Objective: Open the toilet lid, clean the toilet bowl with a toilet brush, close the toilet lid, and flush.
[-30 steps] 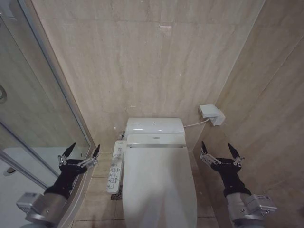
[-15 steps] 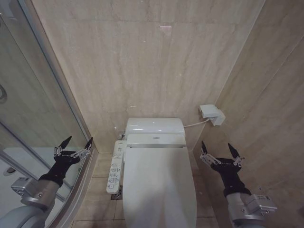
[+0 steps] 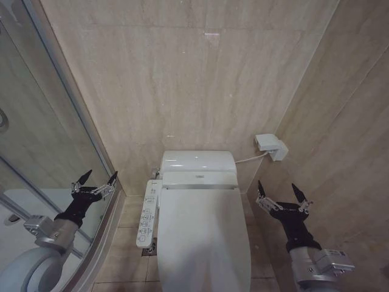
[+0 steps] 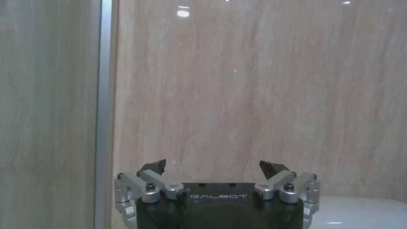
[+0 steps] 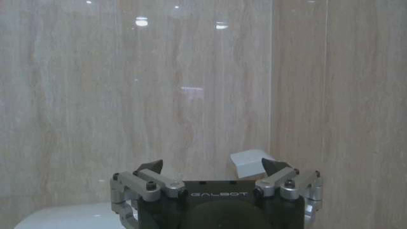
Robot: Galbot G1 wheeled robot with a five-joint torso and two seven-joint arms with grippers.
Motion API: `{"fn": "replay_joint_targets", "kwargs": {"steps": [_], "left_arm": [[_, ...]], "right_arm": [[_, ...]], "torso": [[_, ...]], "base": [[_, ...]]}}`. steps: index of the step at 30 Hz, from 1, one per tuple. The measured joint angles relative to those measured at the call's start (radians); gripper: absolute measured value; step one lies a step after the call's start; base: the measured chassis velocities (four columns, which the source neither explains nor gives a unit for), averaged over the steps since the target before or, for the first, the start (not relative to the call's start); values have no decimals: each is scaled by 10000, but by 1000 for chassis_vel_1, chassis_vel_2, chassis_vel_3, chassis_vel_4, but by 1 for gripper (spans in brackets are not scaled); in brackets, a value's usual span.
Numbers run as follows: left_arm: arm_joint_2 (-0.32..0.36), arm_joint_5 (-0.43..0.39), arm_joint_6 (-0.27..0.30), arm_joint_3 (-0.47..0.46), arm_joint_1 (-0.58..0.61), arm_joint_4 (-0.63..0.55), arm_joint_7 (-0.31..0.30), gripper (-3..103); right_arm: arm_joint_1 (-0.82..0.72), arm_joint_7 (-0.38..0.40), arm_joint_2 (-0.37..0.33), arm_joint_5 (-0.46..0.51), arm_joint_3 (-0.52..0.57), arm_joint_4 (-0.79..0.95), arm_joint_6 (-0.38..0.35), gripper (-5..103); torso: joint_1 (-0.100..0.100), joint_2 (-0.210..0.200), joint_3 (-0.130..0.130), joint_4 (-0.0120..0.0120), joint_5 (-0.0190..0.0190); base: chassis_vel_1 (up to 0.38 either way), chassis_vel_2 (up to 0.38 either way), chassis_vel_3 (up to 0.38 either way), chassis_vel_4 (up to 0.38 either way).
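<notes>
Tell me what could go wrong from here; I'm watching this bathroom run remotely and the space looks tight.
1. The left gripper, open, hangs right beside the glass shower partition; a swing outward could strike the glass.
2. The right gripper, open, sits between the toilet and the side wall, below the wall box and its cable, which could be snagged.
3. The toilet lid is closed and smooth, so open fingers might slip when lifting.

Left gripper (image 4: 215,168) housing, lower centre of the left wrist view: read "GALBOT".
Right gripper (image 5: 213,167) housing, lower centre of the right wrist view: read "GALBOT".
Side button panel (image 3: 146,213), lower centre-left of the head view: markings were too small to read.
</notes>
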Motion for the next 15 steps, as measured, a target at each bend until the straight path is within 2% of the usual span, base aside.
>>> {"fn": "replay_joint_targets", "kwargs": {"steps": [4, 15], "left_arm": [[-22, 1, -358, 334, -401, 741, 41, 96], [56, -79, -799, 1036, -1216, 2038, 212, 96]], "right_arm": [[0, 0, 0, 0, 0, 0, 0, 100], [0, 0, -1, 0, 0, 0, 0, 100]], "torso": [[0, 0, 0, 0, 0], [0, 0, -1, 2, 0]], "base": [[0, 0, 0, 0], [0, 0, 0, 0]]}}
